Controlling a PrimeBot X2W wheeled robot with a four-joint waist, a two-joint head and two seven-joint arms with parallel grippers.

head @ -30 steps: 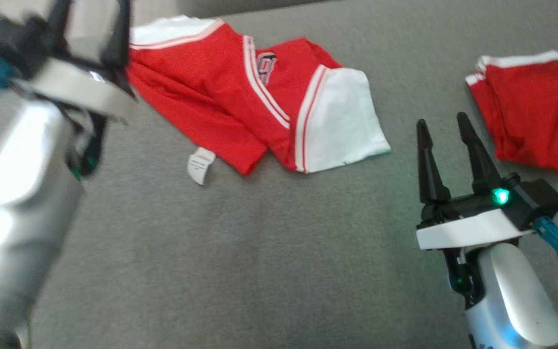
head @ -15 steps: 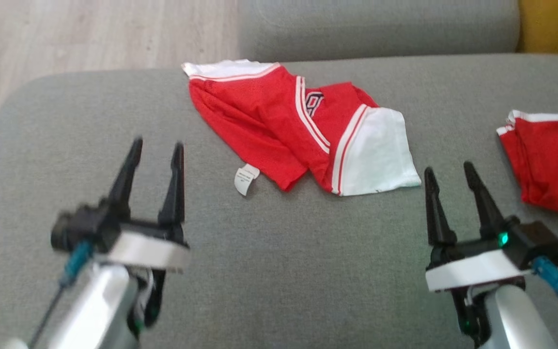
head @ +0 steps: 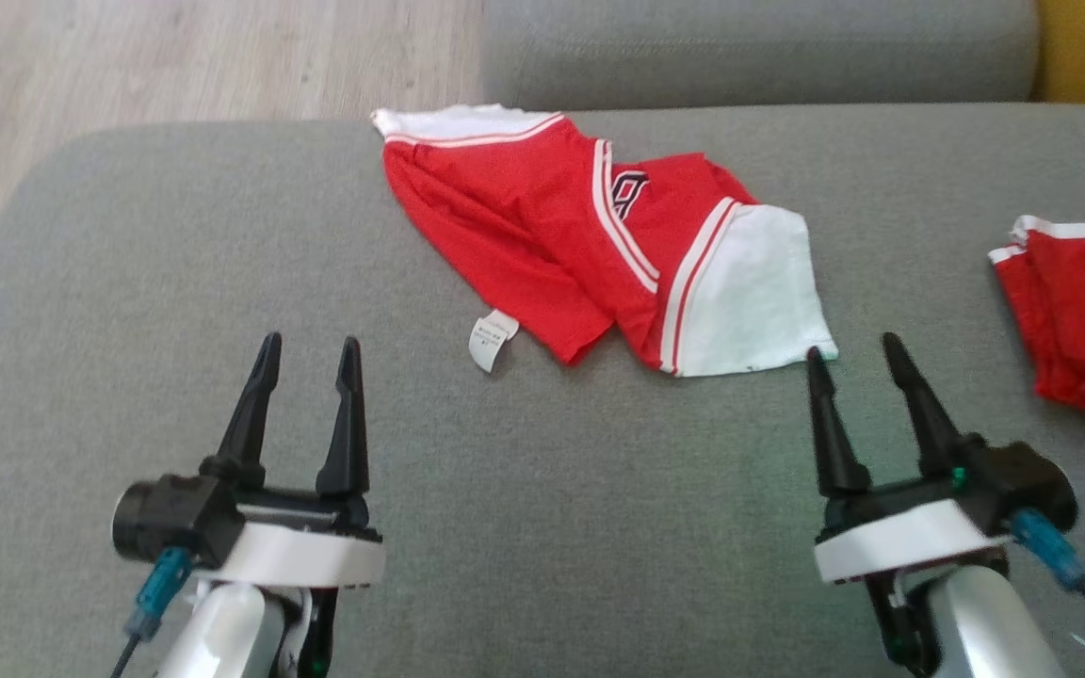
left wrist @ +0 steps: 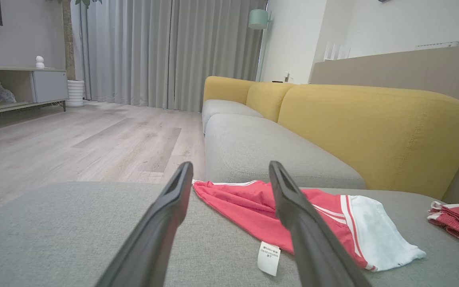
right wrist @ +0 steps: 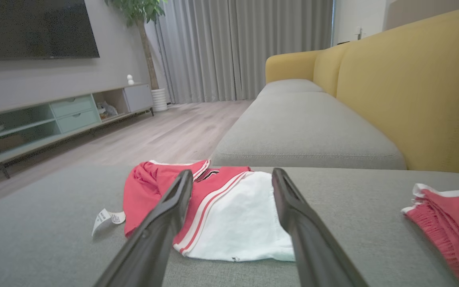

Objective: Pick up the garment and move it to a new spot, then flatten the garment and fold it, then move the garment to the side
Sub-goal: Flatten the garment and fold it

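Observation:
A red and white garment [head: 599,240] lies crumpled on the grey sofa seat [head: 524,527], its white label [head: 492,339] sticking out at the near edge. It also shows in the left wrist view [left wrist: 317,217] and the right wrist view [right wrist: 221,211]. My left gripper [head: 309,350] hovers open at the lower left, well short of the garment. At the lower right my right gripper [head: 853,348] is open too, its fingertips just off the garment's white corner. Neither holds anything.
A second red garment [head: 1084,315] lies at the right edge of the seat. A further grey cushion [head: 750,47] and the yellow backrest [left wrist: 373,131] lie behind. Wooden floor [head: 175,56] drops off beyond the seat's far left edge.
The camera has tilted, shifting the whole picture. My left arm has drawn back from beside the garment to the lower left. The right gripper stays about where it was.

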